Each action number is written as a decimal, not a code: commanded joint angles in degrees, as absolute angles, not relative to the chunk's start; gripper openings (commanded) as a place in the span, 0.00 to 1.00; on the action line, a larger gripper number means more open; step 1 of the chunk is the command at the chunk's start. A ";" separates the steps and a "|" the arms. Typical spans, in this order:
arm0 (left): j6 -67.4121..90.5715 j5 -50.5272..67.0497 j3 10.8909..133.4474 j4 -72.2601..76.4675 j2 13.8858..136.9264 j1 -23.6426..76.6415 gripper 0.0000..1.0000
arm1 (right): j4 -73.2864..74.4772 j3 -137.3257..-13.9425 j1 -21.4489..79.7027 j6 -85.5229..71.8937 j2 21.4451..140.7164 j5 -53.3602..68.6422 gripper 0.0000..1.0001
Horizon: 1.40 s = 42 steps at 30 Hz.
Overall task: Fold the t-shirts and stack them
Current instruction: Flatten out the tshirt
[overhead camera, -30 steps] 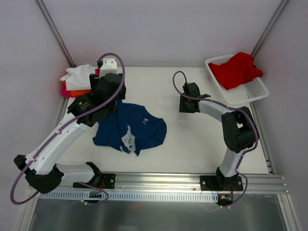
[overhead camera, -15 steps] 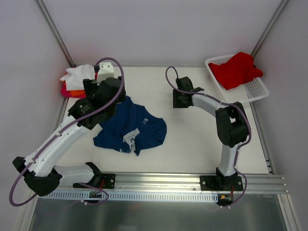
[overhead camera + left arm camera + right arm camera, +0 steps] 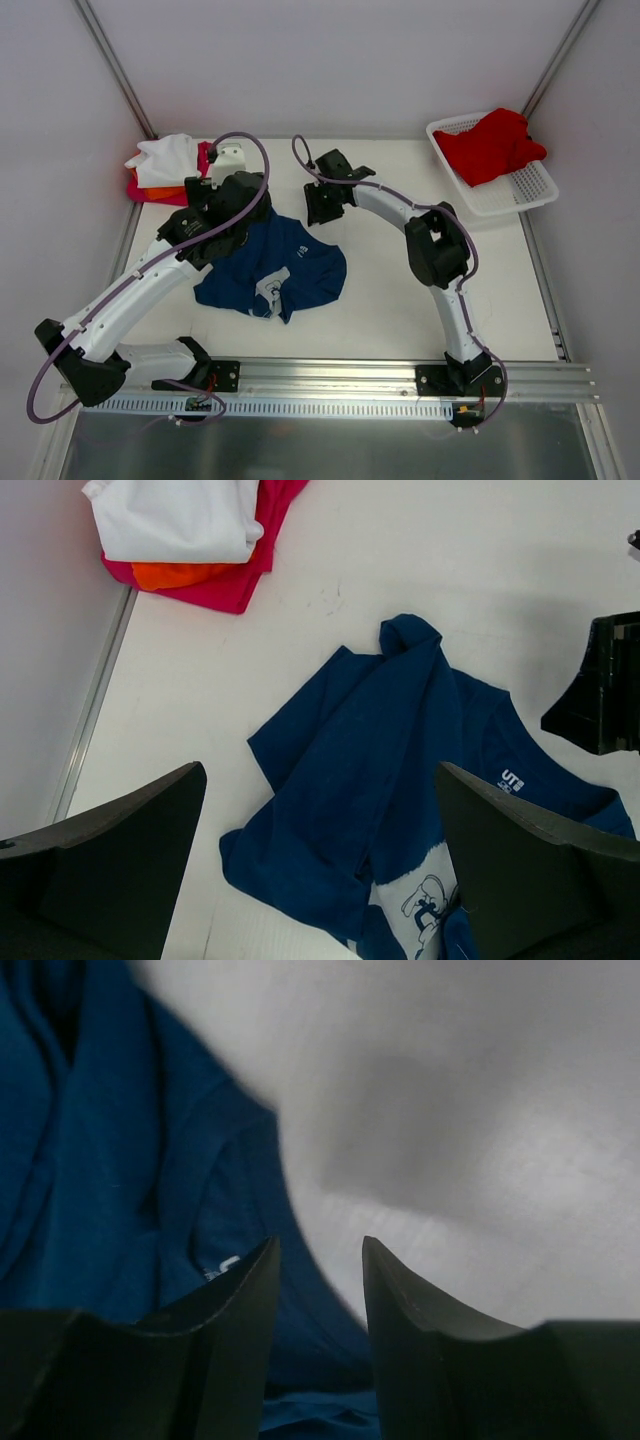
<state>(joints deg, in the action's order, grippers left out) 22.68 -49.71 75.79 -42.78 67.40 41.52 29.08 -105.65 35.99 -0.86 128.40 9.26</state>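
Note:
A crumpled navy t-shirt (image 3: 285,268) with a small white print lies on the white table between the arms. In the left wrist view the navy shirt (image 3: 400,770) lies below my left gripper (image 3: 318,768), whose jaws stand wide open and hold nothing. From above, the left gripper (image 3: 232,222) hovers over the shirt's left part. My right gripper (image 3: 318,208) hangs low at the shirt's upper right edge. Its jaws (image 3: 320,1245) are partly open and empty, with navy cloth (image 3: 100,1160) just beyond the left finger. A folded white, orange and magenta stack (image 3: 165,165) sits at the back left.
A white lattice basket (image 3: 520,190) at the back right holds a red t-shirt (image 3: 490,145). The folded stack (image 3: 180,530) lies against the left wall rail. The right gripper's black body (image 3: 600,685) shows at the right edge of the left wrist view.
The left gripper has opened and let go of the navy shirt. The right arm has swung left across the table to the shirt's upper right edge.

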 commanded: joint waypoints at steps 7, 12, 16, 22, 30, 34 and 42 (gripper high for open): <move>25.05 -47.55 74.18 -42.54 67.15 40.87 0.99 | 20.15 -110.65 34.37 -7.19 132.35 37.33 0.43; 25.31 -47.46 73.39 -42.54 66.01 40.87 0.99 | 4.96 -109.60 32.35 -20.88 136.75 52.80 0.45; 24.96 -47.81 72.77 -42.63 65.04 40.78 0.99 | -6.48 -107.94 31.20 -28.97 139.74 59.31 0.46; 24.87 -47.99 72.16 -42.54 62.58 40.69 0.99 | -22.92 -105.03 27.78 -42.77 142.64 63.97 0.47; 24.96 -47.46 71.90 -42.54 62.93 40.43 0.99 | -39.34 -103.37 23.38 -56.05 145.63 66.27 0.47; 24.96 -47.55 71.81 -42.45 62.49 40.43 0.99 | -45.61 -100.55 21.71 -61.52 146.16 66.10 0.47; 25.05 -47.90 71.54 -42.45 62.23 40.34 0.99 | -43.69 -91.59 20.83 -58.90 142.56 63.99 0.45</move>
<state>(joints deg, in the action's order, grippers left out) 23.68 -47.79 72.20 -42.72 63.40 41.12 -41.01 -94.02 20.60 -59.33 145.86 63.59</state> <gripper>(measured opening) 0.991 0.458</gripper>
